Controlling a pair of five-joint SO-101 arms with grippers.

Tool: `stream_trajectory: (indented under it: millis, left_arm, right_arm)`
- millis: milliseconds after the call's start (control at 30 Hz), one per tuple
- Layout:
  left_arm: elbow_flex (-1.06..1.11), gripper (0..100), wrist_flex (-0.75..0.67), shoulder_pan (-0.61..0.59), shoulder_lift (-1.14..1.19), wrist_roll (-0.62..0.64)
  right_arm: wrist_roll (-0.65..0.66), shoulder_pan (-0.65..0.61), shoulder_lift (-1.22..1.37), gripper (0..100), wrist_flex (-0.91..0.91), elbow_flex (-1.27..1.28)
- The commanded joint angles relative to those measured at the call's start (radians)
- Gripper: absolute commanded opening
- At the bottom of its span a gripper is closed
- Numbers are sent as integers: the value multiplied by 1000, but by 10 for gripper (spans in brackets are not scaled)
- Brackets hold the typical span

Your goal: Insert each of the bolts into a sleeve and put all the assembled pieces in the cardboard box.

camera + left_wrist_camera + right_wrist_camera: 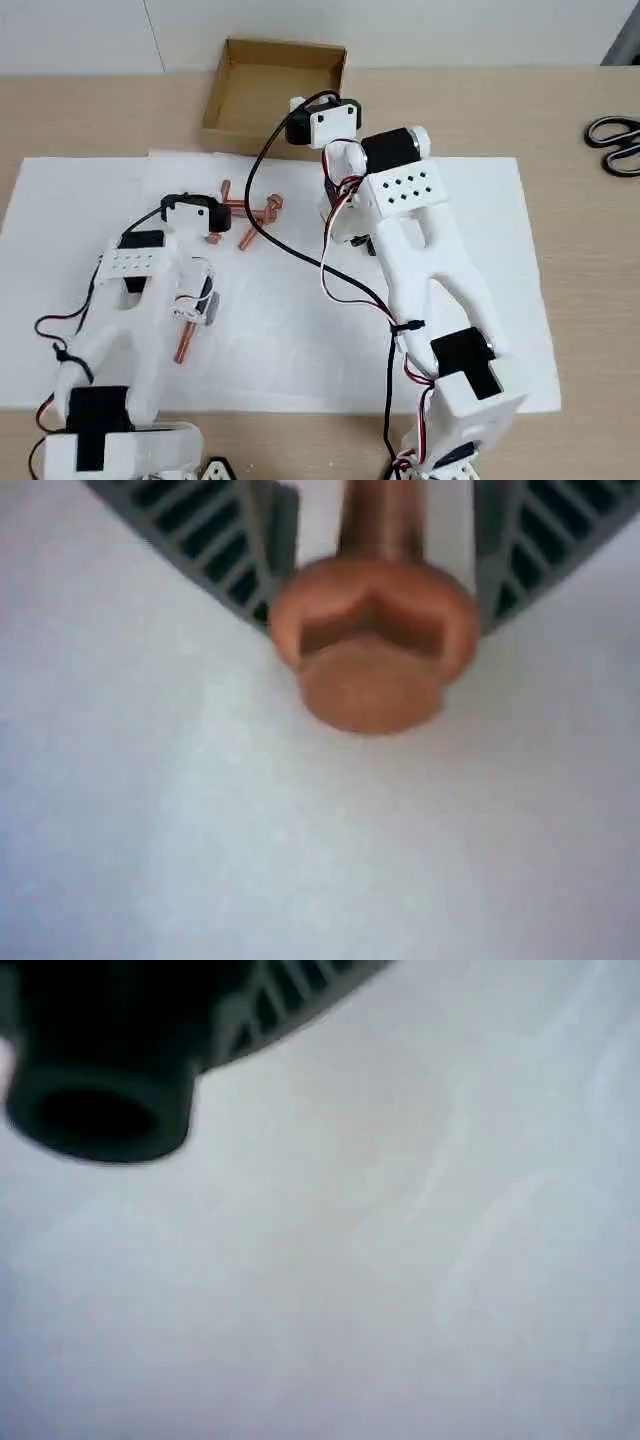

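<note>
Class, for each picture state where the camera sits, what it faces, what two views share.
High view: above the table, looking down on left arm, right arm, cardboard box.
Left wrist view: on that arm, facing the left claw, shut on a bolt.
Right wrist view: on that arm, facing the right claw, holding a sleeve.
Shared: high view also shows that bolt.

Light wooden table (585, 250), white paper sheet (280, 365)

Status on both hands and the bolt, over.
Left hand shut on copper bolt. Right hand shut on black sleeve, not yet joined. Black cable lies across loose bolts and corner of cardboard box in view.
</note>
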Motion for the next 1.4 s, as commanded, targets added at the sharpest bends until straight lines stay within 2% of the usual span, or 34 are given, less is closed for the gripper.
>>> stream_trajectory:
  millis: [0, 233, 400, 833, 967, 1133, 1367]
  left_arm:
    - [-50, 70, -55, -3, 23, 20]
    - [-65, 8, -46, -2, 15, 21]
    - [-113, 6, 15, 0, 15, 21]
    - [-414, 6, 313, 0, 14, 20]
    - [-512, 6, 402, 0, -26, 17]
    - [-631, 7, 506, 40, -190, 17]
    - [-636, 6, 537, 137, -465, 20]
  right_arm:
    - [0, 7, -67, 3, 10, -43]
    - [0, 8, -67, 3, 10, -43]
    - [2, 8, -70, 3, 10, -43]
    - [8, 4, -93, 3, 36, -49]
    - [8, 4, -208, 3, 45, -49]
    - [8, 7, -426, 3, 42, -44]
    - [8, 10, -674, 3, 45, 29]
